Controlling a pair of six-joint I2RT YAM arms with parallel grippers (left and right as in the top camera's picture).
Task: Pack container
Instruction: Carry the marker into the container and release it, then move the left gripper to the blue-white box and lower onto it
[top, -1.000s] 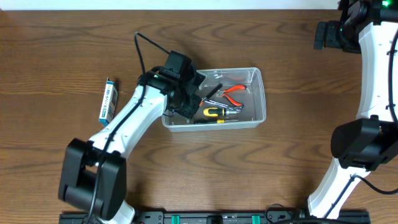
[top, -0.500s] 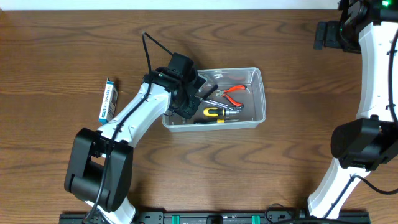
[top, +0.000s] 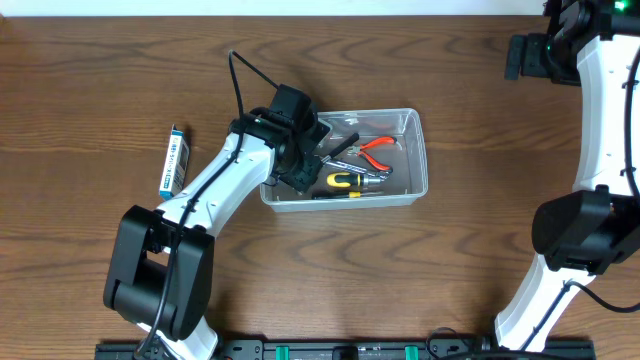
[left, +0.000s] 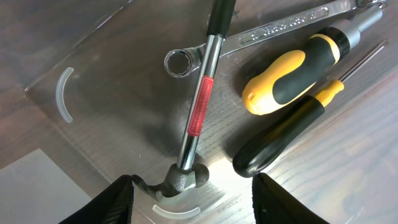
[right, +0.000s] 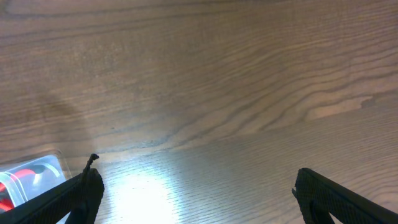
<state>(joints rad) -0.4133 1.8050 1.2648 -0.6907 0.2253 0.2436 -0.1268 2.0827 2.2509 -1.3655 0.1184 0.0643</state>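
Note:
The container (top: 421, 150) is a clear shallow bin at mid-table. It holds red-handled pliers (top: 376, 150), a yellow-and-black screwdriver (top: 346, 181), a wrench and a hammer (top: 343, 147). My left gripper (top: 299, 171) hangs over the container's left end, open. In the left wrist view its fingers (left: 189, 208) straddle the hammer's head (left: 181, 178) without touching it. The hammer lies on the container's floor (left: 112, 118) beside the wrench (left: 267, 31) and two screwdrivers (left: 289, 74). My right gripper (top: 524, 56) is open and empty at the far right, over bare table (right: 196, 199).
A small blue-and-white box (top: 173, 160) lies on the table left of the container, beside the left arm. The container's corner with the red pliers (right: 22, 177) shows at the lower left of the right wrist view. The left arm's black cable loops up behind its wrist.
A second ago my left wrist lowered slightly over the container's left end, and it is still moving. The hammer was lowered and let go; the other tools and the right arm have not moved.

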